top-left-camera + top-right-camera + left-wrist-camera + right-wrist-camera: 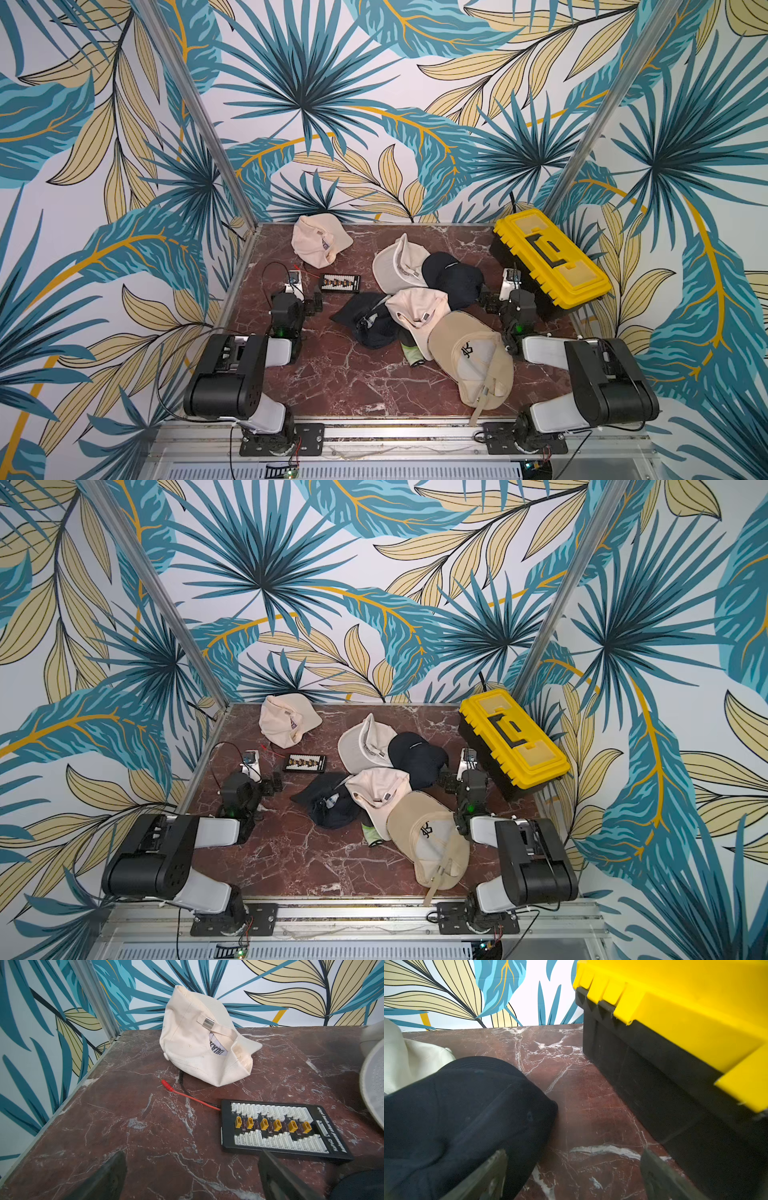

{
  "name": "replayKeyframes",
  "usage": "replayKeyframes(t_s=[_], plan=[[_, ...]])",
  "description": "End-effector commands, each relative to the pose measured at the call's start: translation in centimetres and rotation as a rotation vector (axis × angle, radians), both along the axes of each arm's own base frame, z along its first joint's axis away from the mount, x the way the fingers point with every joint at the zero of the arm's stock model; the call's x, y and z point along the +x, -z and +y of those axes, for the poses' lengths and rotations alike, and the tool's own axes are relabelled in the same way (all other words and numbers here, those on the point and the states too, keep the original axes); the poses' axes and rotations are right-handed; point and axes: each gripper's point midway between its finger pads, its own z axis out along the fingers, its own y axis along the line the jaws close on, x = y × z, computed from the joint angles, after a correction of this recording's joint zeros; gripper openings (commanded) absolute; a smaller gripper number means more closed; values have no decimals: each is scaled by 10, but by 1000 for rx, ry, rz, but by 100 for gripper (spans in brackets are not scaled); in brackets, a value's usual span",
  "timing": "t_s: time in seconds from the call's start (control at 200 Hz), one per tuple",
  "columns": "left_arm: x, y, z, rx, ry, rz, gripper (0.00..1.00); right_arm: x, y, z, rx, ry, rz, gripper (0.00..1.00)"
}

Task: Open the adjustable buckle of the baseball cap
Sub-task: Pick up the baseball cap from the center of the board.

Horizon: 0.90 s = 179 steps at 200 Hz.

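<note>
Six caps lay on the bench (332, 374), with one yellow toolbox (548, 257) in the far right corner and one black connector board (340, 284) toward the left edge. A cream cap (318, 241) sat alone by the far edge near the left corner, its silver buckle (208, 1022) closed on the strap and facing the left wrist view. The other five crowded the middle: an off-white cap (395, 266), a navy cap (453, 274), a pale pink cap (419, 307), a dark cap (365, 320) and a tan cap (473, 361) reaching toward the near edge, with a green scrap (411, 355) peeking from under them. Which cap was meant could not be told. The left pincer (193, 1176) stood with its jaws wide apart and empty over bare bench, the board just beyond it and the cream cap well beyond that. The right pincer (575, 1176) was likewise spread and empty, between the navy cap and the toolbox.
</note>
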Motion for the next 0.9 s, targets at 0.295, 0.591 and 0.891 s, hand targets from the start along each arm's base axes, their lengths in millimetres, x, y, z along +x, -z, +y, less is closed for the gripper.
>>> replayKeyframes(t_s=[0.295, 0.591, 0.891], plan=[[9, -14, 5, 4, -21, -44, 99, 4, -4, 1, -9, 2, -15, 99], [11, -13, 6, -15, -8, -44, 99, 4, -3, 1, -9, 0, -13, 99], [-6, -55, 27, -14, -137, -145, 100, 1, -46, -12, -13, 82, 15, 93]])
